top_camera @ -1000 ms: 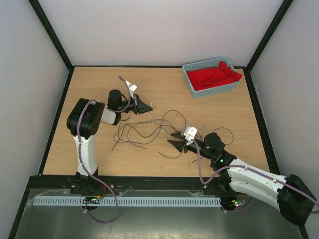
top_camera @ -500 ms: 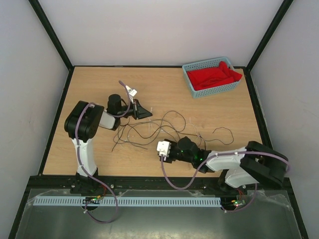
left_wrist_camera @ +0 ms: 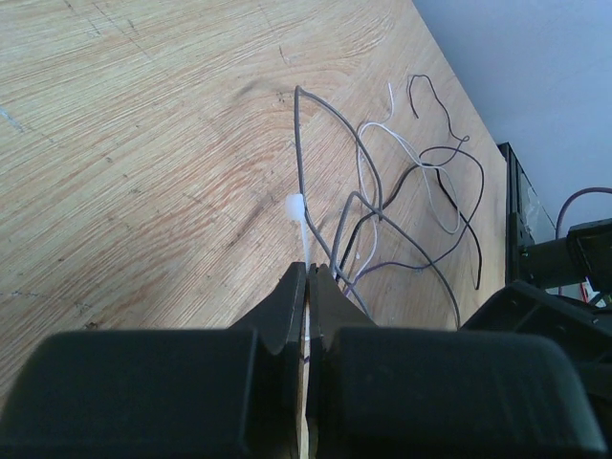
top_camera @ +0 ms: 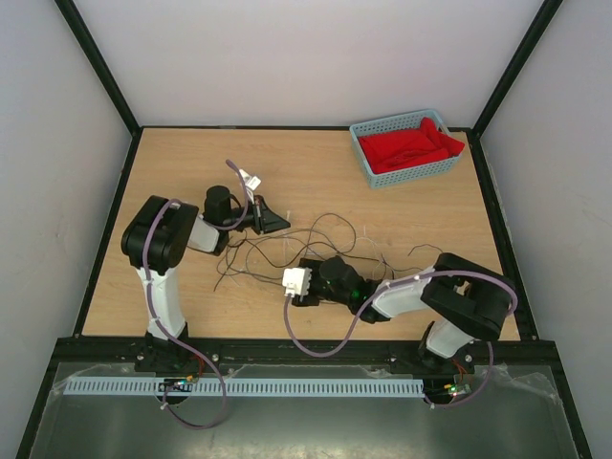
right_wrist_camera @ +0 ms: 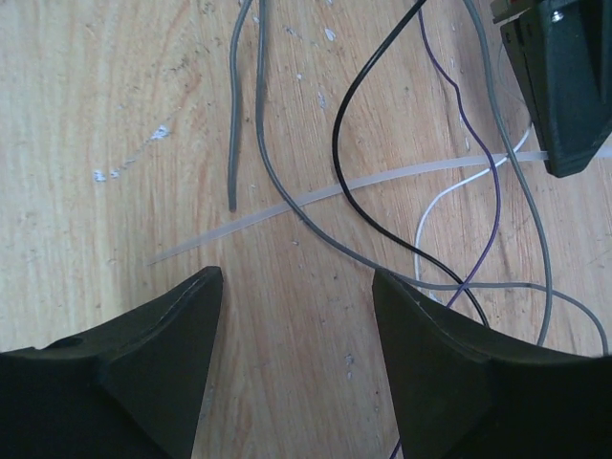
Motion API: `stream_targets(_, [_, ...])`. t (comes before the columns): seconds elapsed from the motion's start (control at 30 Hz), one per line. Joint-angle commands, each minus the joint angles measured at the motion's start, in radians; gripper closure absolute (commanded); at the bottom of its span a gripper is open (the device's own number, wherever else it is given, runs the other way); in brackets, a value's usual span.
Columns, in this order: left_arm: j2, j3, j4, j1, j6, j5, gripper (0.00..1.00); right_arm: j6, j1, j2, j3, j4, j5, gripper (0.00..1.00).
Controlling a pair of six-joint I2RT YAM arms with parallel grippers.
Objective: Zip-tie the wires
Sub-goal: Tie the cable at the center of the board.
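The zip tie (left_wrist_camera: 300, 229) is a pale strip pinched between the fingertips of my left gripper (left_wrist_camera: 310, 272), which is shut on it. In the right wrist view the zip tie (right_wrist_camera: 316, 196) lies low across the wood from my left gripper (right_wrist_camera: 559, 91) toward the left, and thin wires (right_wrist_camera: 382, 86) cross over it. My right gripper (right_wrist_camera: 296, 296) is open and empty, its jaws spread just short of the strip. From above, the wires (top_camera: 320, 237) loop between my left gripper (top_camera: 277, 222) and my right gripper (top_camera: 308, 270). More wires (left_wrist_camera: 421, 182) curl ahead of the left fingers.
A blue basket (top_camera: 365, 130) holding red cloth (top_camera: 411, 143) stands at the back right. The right arm (top_camera: 449, 292) lies folded low along the table's near edge. Black frame posts run along both sides.
My right arm has swung left across the near side of the table, from right of the wires to just in front of the zip tie. My left gripper has barely moved.
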Motion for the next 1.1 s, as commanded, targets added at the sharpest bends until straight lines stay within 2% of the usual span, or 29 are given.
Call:
stream_targets(0.0, [-0.04, -0.011, 0.044, -0.002, 0.022, 0.009, 1.0, -0.042, 0.008, 0.05, 0.05, 0.02, 0.043, 0.25])
stream_targets(0.37, [-0.061, -0.043, 0.043, -0.011, 0.014, -0.017, 1.0, -0.072, 0.003, 0.192, 0.154, 0.02, 0.157, 0.25])
stream_targets(0.67, [-0.058, -0.064, 0.044, -0.014, 0.017, -0.022, 1.0, -0.095, -0.06, 0.26, 0.232, 0.014, 0.16, 0.25])
stream_targets(0.77, [-0.058, -0.068, 0.043, -0.015, 0.016, -0.022, 1.0, -0.084, -0.089, 0.281, 0.262, 0.006, 0.151, 0.26])
stream_targets(0.83, [-0.057, -0.07, 0.044, -0.016, 0.014, -0.022, 1.0, -0.067, -0.105, 0.293, 0.304, -0.057, 0.137, 0.26])
stream_targets(1.07, [-0.059, -0.076, 0.046, -0.022, 0.014, -0.023, 1.0, -0.018, -0.114, 0.311, 0.34, -0.063, 0.196, 0.27])
